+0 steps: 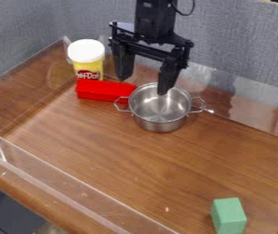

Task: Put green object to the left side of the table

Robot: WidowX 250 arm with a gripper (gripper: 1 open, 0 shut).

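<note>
The green object [229, 215] is a small matte green block lying near the front right corner of the brown wooden table [92, 146]. My gripper [146, 77] hangs at the back centre, pointing down with its two black fingers [124, 62] spread wide and nothing between them. It hovers just above and behind the steel pot, far from the green block.
A steel pot [161, 108] with side handles stands under the gripper. A red rectangular block [103, 90] lies to its left, with a yellow-labelled white jar [87, 60] behind it. Low clear plastic walls [26, 174] border the tabletop.
</note>
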